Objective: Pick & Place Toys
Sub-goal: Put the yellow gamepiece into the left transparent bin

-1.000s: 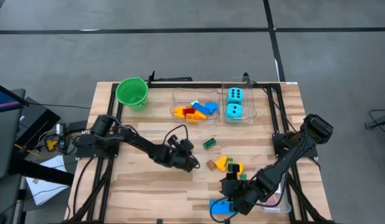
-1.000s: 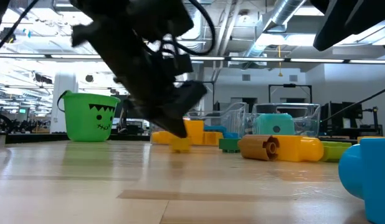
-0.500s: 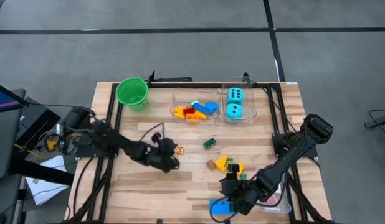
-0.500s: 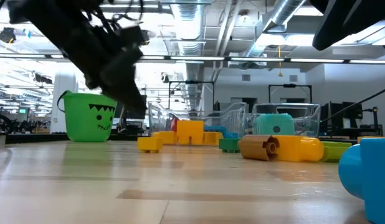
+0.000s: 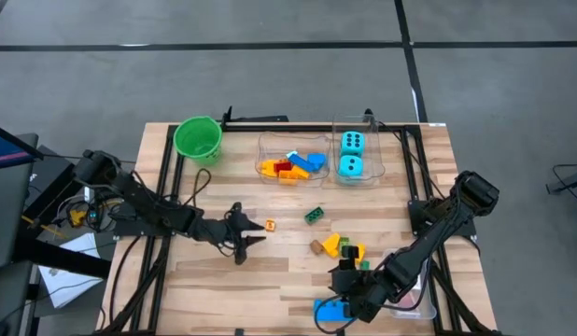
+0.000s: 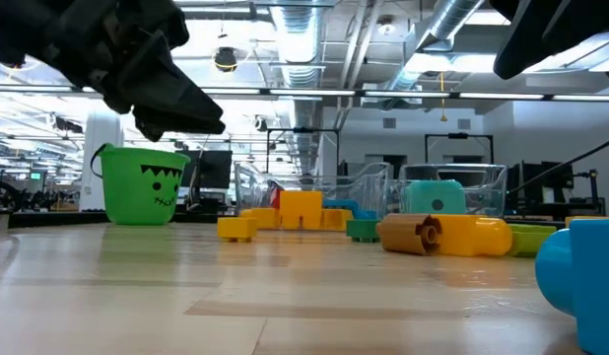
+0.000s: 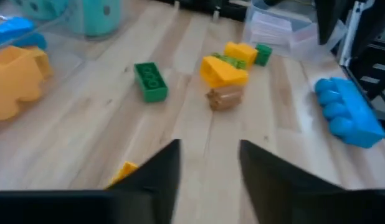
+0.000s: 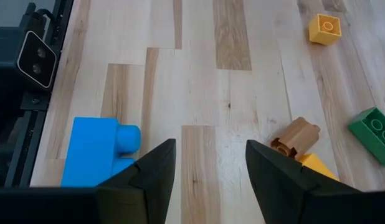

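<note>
A pale wooden bench (image 5: 223,280) fills our view, with a grey floor around it. Our left gripper (image 5: 251,234) hovers left of centre, fingers spread and empty — a small yellow block (image 5: 270,225) lies just beside its tips. Our right gripper (image 5: 343,297) hovers near the near edge, fingers parted, with a large blue block (image 5: 328,310) beside it. Between them lie a green block (image 5: 314,216) and a cluster of yellow, brown and green blocks (image 5: 341,247). Two cyan dice (image 5: 351,155) and more blocks (image 5: 293,166) rest in clear tubs (image 5: 377,149) at the far side, right of a green bucket (image 5: 197,138).
</note>
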